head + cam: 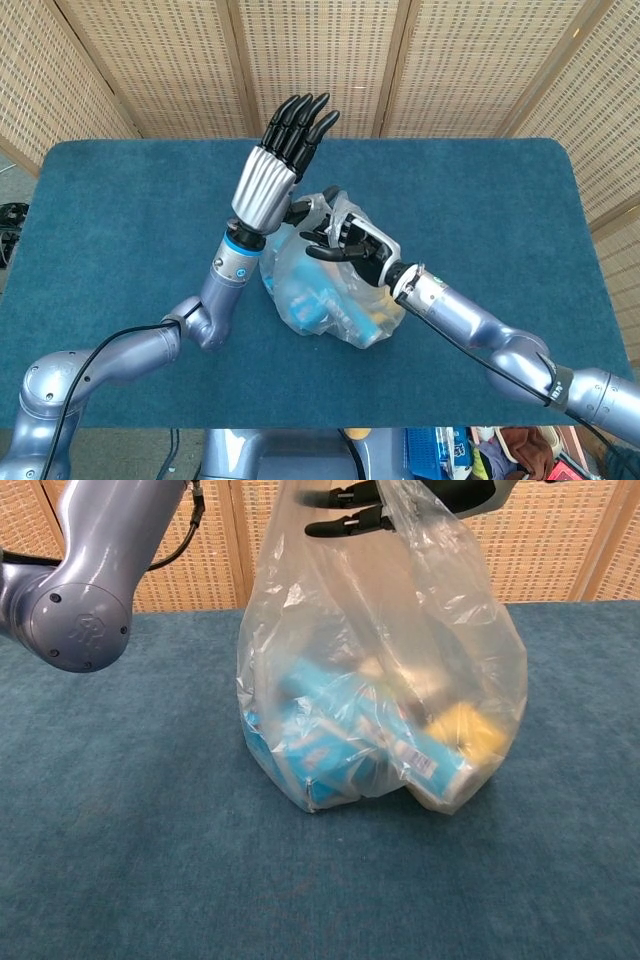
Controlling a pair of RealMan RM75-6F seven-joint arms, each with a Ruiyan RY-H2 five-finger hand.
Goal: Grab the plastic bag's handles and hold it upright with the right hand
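A clear plastic bag stands upright on the blue table, with blue cartons and a yellow item inside. My right hand is at the bag's top and holds the bunched white handles, its dark fingers reaching toward the left. My left hand is raised just left of the bag's top, palm flat, fingers straight up and thumb hooked through the bag's top. In the chest view the left arm's elbow shows.
A woven cane screen stands behind the table's far edge. Blue tabletop lies on both sides of the bag. My left forearm rises close to the bag's left side.
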